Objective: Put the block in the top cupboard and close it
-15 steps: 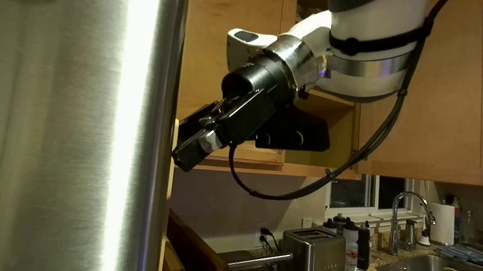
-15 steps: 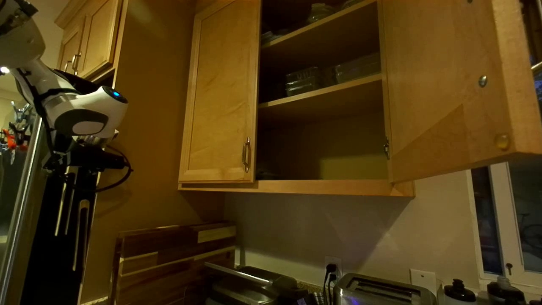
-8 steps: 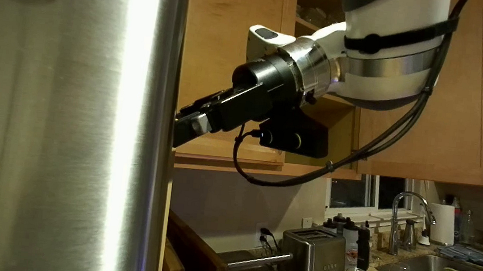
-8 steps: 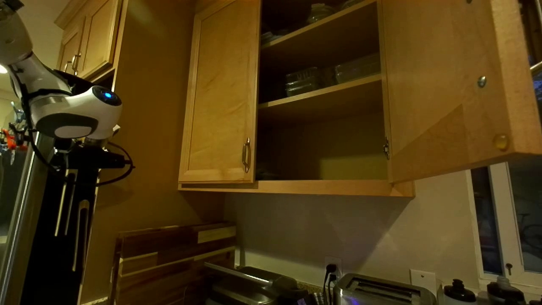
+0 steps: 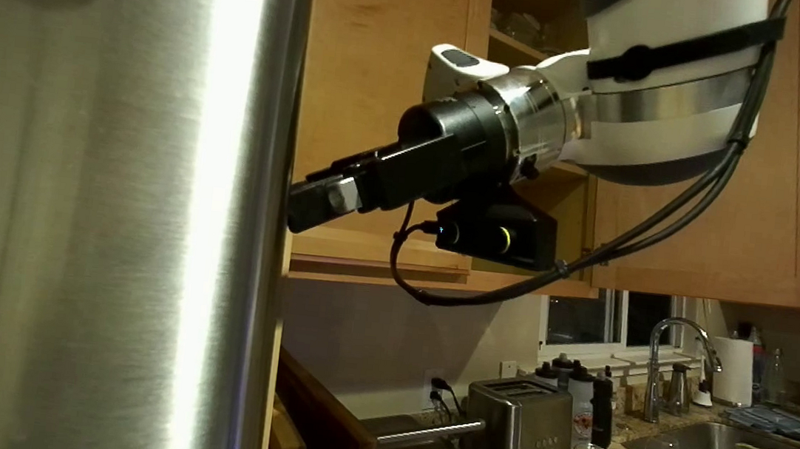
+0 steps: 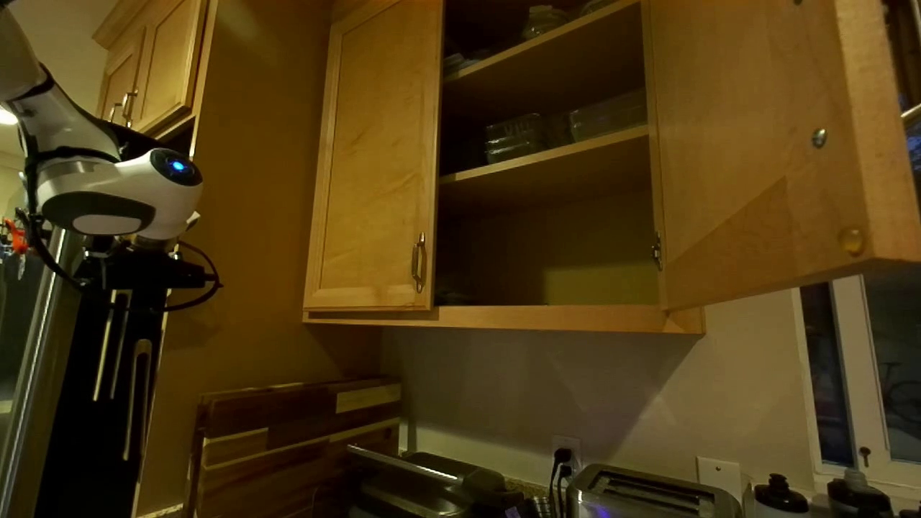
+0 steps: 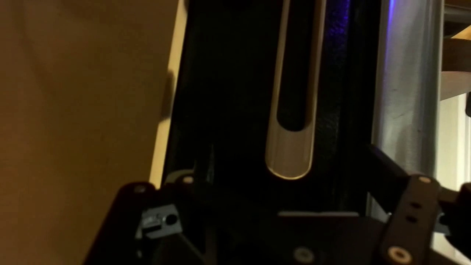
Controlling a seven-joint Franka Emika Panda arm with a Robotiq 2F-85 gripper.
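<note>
The top cupboard (image 6: 374,158) is a honey-coloured wall cabinet. Its left door is shut, and its right door (image 6: 755,144) stands wide open, showing the shelves (image 6: 547,155). The cupboard also shows behind the arm in an exterior view (image 5: 376,95). The block is hidden or out of view. My gripper (image 5: 304,203) points toward the fridge's edge, away from the cupboard's opening. In the wrist view the gripper (image 7: 289,158) has its fingers wide apart with nothing held between them. It faces a black surface with a pale slotted bar (image 7: 290,154) on it.
The steel fridge (image 5: 113,194) stands close to the fingertips. A wooden side panel (image 7: 81,110) lies left of the gripper in the wrist view. Below the cupboard are cutting boards (image 6: 295,446), a toaster (image 5: 520,427) and bottles (image 5: 582,400). Glass containers (image 6: 514,137) sit on a cupboard shelf.
The gripper has risen and levelled out near the fridge's edge. The arm has shifted right in an exterior view where the fridge is in front. The cupboard has not moved.
</note>
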